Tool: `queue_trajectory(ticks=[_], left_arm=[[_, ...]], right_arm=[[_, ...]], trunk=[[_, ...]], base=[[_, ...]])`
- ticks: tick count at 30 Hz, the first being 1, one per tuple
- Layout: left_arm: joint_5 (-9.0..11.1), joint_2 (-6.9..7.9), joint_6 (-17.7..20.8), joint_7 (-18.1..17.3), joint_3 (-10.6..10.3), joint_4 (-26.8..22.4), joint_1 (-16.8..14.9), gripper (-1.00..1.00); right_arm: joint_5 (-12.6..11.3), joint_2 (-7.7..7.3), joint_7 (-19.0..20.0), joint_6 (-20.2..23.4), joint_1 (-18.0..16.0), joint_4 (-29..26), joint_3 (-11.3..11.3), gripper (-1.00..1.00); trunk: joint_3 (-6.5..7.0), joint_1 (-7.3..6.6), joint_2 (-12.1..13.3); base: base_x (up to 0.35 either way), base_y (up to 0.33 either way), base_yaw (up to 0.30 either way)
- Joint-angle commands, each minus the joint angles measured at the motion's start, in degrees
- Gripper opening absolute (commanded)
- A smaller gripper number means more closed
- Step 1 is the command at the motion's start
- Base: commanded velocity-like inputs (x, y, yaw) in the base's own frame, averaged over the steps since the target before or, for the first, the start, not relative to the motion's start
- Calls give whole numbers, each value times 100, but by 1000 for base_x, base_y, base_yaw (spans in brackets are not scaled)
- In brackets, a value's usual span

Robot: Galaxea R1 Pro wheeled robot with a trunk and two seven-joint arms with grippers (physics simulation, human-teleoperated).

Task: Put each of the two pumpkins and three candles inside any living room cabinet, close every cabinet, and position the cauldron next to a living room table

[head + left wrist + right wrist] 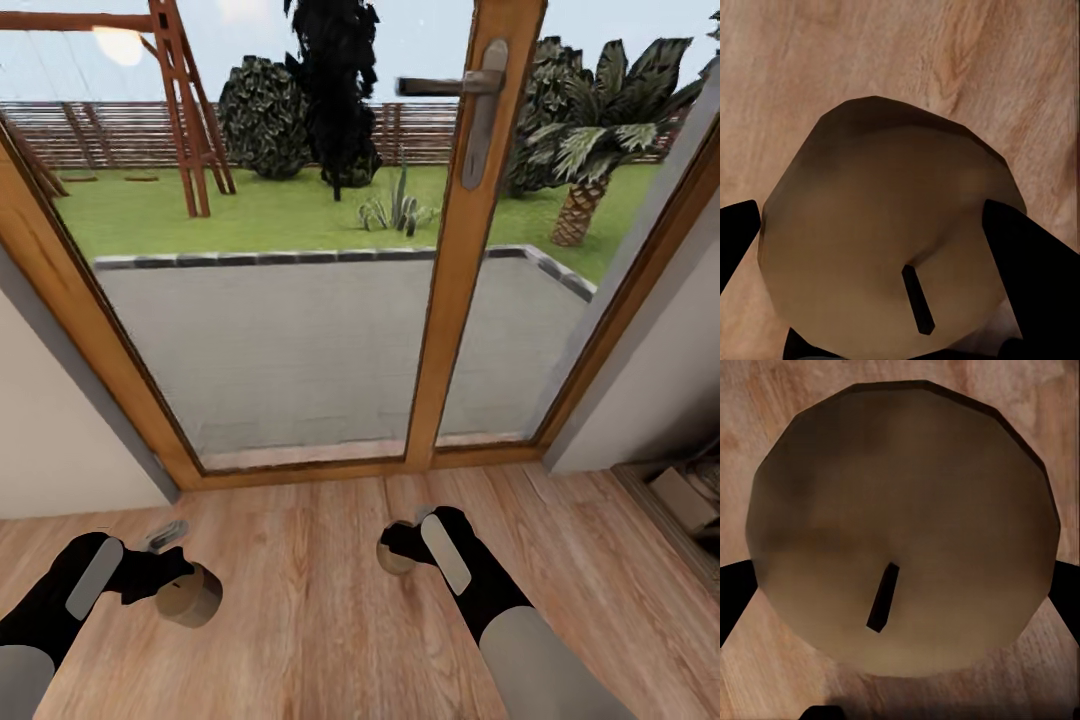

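The robot stands facing a glazed patio door (470,260) with a warm wooden frame and a metal lever handle (470,85). Beyond the glass lie a grey paved terrace (300,340), a lawn, a palm (590,160) and a wooden swing frame (185,100). Underfoot is a light wood plank floor (320,620).

Both arms reach forward low over the boards. The left gripper (180,585) is clamped on a beige candle (192,596), which lies tipped on its side in the grasp with its round end facing outward. In the left wrist view that candle (889,240) sits between the two dark fingers (1031,262), its flat top and short dark wick (919,300) turned to the camera.

The right gripper (400,550) grips a second candle (392,560), mostly hidden behind the black fingers in the head view. The right wrist view shows this second candle (900,525) end-on, wick (883,598) near the middle, with a dark finger (735,592) touching each side of it.

At the right edge of the room a low shelf or box with pale contents (685,495) stands against the wall; what it holds is too unclear to name.
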Motion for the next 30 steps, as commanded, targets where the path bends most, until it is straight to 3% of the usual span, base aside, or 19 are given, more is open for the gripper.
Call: queue_trajectory(ticks=[1, 18, 30], left_arm=[[14, -2, 3, 1, 0, 0, 0, -100], [14, -1, 7, -4, 0, 0, 0, -100], [14, 3, 0, -6, 6, 0, 0, -100]], right_arm=[[-2, -2, -1, -1, 0, -1, 1, -100], [-8, -17, 7, 16, -1, -11, -31, -100], [-9, -16, 7, 16, -2, -1, -32, -100]], trunk=[[24, -23, 42], [436, -396, 723], [728, -659, 1205]], base=[[0, 0, -257], [-9, 0, -238], [-220, 0, -236]])
